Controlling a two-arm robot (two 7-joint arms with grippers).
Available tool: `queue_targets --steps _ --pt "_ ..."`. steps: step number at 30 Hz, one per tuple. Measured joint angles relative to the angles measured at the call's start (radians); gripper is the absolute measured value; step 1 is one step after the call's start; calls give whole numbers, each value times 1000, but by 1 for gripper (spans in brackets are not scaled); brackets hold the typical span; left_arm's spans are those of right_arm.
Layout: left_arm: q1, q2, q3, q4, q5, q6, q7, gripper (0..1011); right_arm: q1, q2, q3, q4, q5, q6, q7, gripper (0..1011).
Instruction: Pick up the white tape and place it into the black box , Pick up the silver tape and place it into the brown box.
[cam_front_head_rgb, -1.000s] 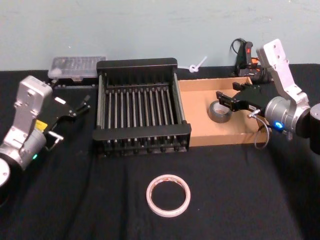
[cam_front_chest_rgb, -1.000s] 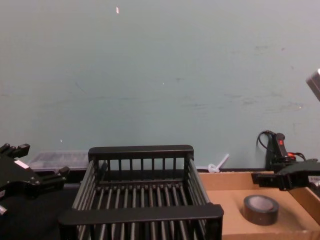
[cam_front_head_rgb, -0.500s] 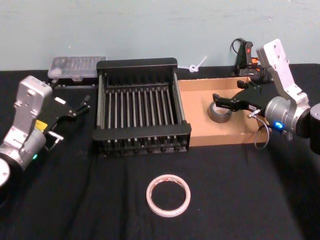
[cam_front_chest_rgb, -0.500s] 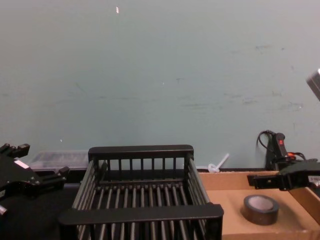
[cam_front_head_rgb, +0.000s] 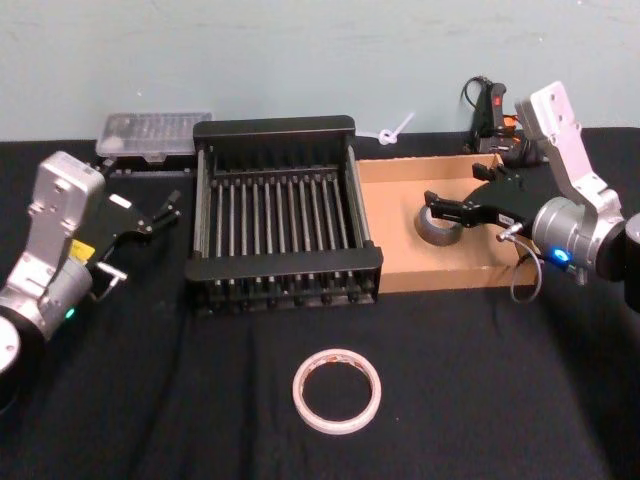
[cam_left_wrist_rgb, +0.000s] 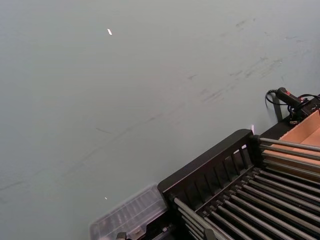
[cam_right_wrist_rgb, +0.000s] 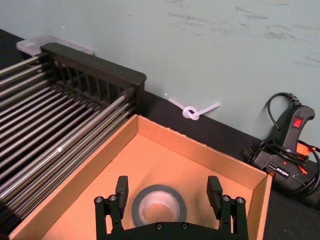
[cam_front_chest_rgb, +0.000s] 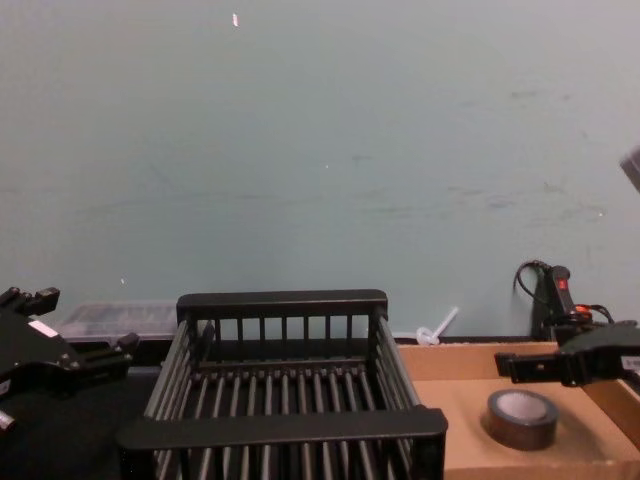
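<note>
Black and wide open, the right gripper (cam_front_head_rgb: 447, 212) hangs just above the small, thick roll of dull silver tape (cam_front_head_rgb: 438, 223) and holds nothing. In the right wrist view its two fingers (cam_right_wrist_rgb: 122, 189) stand one on each side of the silver tape (cam_right_wrist_rgb: 159, 204), apart from it. The silver tape lies flat on the floor of the shallow brown cardboard box (cam_front_head_rgb: 392, 232), near the middle. In the chest view the right gripper (cam_front_chest_rgb: 520, 368) is a little higher than the roll (cam_front_chest_rgb: 522, 417).

Just left of the brown box, touching its side, stands the black crate with barred sides and a thick rim (cam_front_head_rgb: 282, 130). Its inside holds nothing.

Nearer the robot, in front of the black crate, the wide, thin ring of white tape (cam_front_head_rgb: 337, 390) lies flat on the black desk (cam_front_head_rgb: 480, 400), well apart from both boxes.

Behind the brown box, by the wall, sit a white knotted cord (cam_front_head_rgb: 391, 130) and a black tool with a red switch (cam_front_head_rgb: 492, 112). A clear plastic case (cam_front_head_rgb: 155, 135) lies behind the left corner of the crate.

Far to the left, the left gripper (cam_front_head_rgb: 168, 206) stays off to the side of the crate, over the desk. It is wide open and holds nothing.
</note>
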Motion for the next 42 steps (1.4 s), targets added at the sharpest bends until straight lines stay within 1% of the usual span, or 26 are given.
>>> queue_targets --steps 4,9,11,12,14,17,18,23,24,28,29,33,34,37,38,42 --pt "0 0 0 0 0 0 0 1001 -28 18 3 -33 6 -13 18 1002" --pt "0 0 0 0 0 0 0 1001 -76 43 12 -88 21 -18 27 1000" --pt "0 0 0 0 0 0 0 1001 -113 60 20 -129 32 -25 31 1002" --pt "0 0 0 0 0 0 0 1001 -113 60 20 -129 32 -25 31 1002" --pt "0 0 0 0 0 0 0 1001 -154 81 31 -173 46 -38 34 1002" --pt "0 0 0 0 0 0 0 1001 -185 98 37 -204 58 -55 41 1002" --pt "0 0 0 0 0 0 0 1002 -203 109 41 -224 65 -67 49 1002" --pt "0 0 0 0 0 0 0 1001 -253 149 45 -273 84 -102 78 1002" --pt "0 0 0 0 0 0 0 1001 -267 164 43 -285 90 -113 93 1002" --pt "0 0 0 0 0 0 0 1001 -289 192 33 -306 99 -134 125 1002" --pt "0 0 0 0 0 0 0 1001 -297 206 25 -314 103 -146 144 1002" --pt "0 0 0 0 0 0 0 1001 -308 231 6 -327 113 -170 184 1000" --pt "0 0 0 0 0 0 0 1001 -309 238 -6 -329 116 -177 200 1002" --pt "0 0 0 0 0 0 0 1001 -309 244 -17 -331 118 -181 215 1002" --pt "0 0 0 0 0 0 0 1001 -307 249 -34 -333 120 -185 231 1000" --pt "0 0 0 0 0 0 0 1001 -302 252 -64 -333 121 -186 253 1002"
